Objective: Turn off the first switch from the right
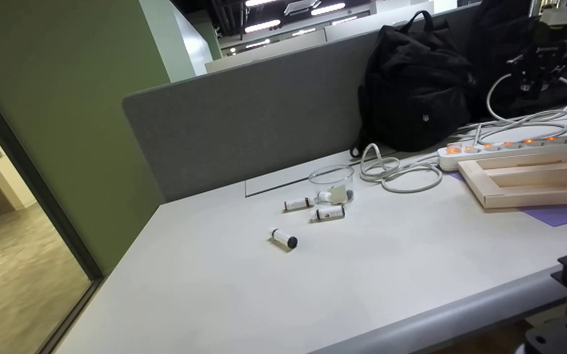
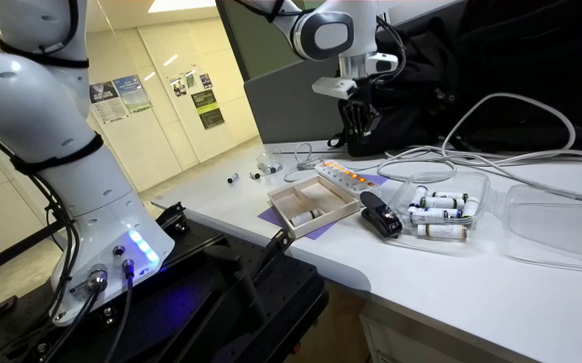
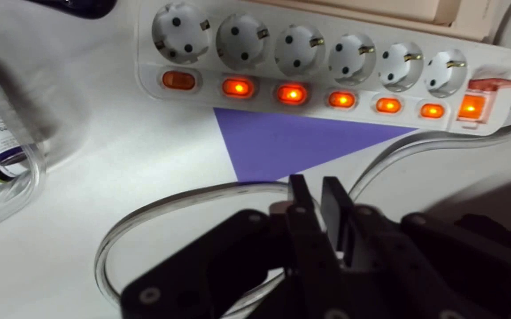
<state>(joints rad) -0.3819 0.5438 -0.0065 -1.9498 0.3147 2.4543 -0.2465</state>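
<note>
A white power strip (image 3: pixel 315 92) lies on the table, also in both exterior views (image 1: pixel 499 153) (image 2: pixel 334 172). In the wrist view, its switch farthest left (image 3: pixel 178 80) is dark orange and unlit. The adjacent switch (image 3: pixel 238 88) and several more along the row glow orange. The square end switch (image 3: pixel 471 106) glows, with its reddish flap (image 3: pixel 499 83) raised. My gripper (image 3: pixel 315 179) points down above the table, behind the strip and apart from it. Its fingers stand a narrow gap apart with nothing between them. It also shows in both exterior views (image 1: pixel 534 87) (image 2: pixel 364 132).
A wooden tray (image 2: pixel 298 228) borders the strip over a purple sheet (image 3: pixel 277 141). Loose white cables (image 1: pixel 411 184) lie around the strip, some under the gripper. Black backpacks (image 1: pixel 413 88) stand behind. A black stapler (image 2: pixel 382 214) and clear box of vials (image 2: pixel 442 179) sit beside it.
</note>
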